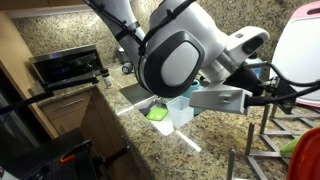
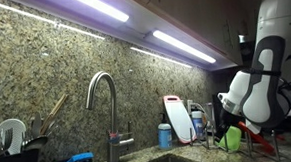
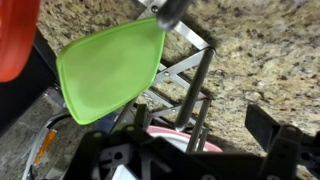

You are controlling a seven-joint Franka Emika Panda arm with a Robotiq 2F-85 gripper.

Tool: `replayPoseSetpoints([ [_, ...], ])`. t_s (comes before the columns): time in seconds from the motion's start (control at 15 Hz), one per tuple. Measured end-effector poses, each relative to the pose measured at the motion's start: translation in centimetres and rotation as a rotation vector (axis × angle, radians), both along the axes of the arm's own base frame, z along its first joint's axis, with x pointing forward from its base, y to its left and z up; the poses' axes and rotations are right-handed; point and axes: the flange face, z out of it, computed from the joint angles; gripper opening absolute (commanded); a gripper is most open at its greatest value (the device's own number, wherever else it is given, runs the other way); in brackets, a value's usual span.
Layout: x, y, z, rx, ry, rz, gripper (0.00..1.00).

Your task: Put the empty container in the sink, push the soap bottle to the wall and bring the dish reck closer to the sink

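The wire dish rack point(image 3: 185, 85) fills the wrist view, holding a green board point(image 3: 110, 62), with a pink-rimmed cutting board point(image 3: 172, 132) leaning on the wall behind the rack. My gripper point(image 3: 190, 150) is open, its fingers on either side of an upright rack wire. In both exterior views the arm reaches over the rack point(image 1: 262, 145) point(image 2: 251, 138) to one side of the sink. A clear empty container point(image 1: 180, 108) sits at the sink point(image 1: 140, 95) next to a green item point(image 1: 158, 115). A small blue bottle point(image 2: 164, 136) stands on the counter beside the faucet point(image 2: 105, 103).
A toaster oven point(image 1: 65, 65) stands on the granite counter beyond the sink. A utensil holder point(image 2: 11, 143) is on the faucet's other side. A cutting board leans in the rack. An orange object point(image 3: 15, 35) hangs near the green board.
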Motion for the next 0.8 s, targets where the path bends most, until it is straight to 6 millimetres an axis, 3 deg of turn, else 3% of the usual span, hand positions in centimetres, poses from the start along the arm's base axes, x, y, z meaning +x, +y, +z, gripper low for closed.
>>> replayPoseSetpoints([
  [0.47, -0.2, 0.0, -0.9, 0.0, 0.023, 0.012, 1.0],
  [0.53, -0.3, -0.1, -1.1, -0.005, 0.032, 0.017, 0.76],
  [0.6, -0.4, -0.2, -1.3, -0.008, 0.039, 0.019, 0.72],
  [0.8, -0.6, -0.2, -2.0, -0.009, 0.054, 0.02, 0.49],
])
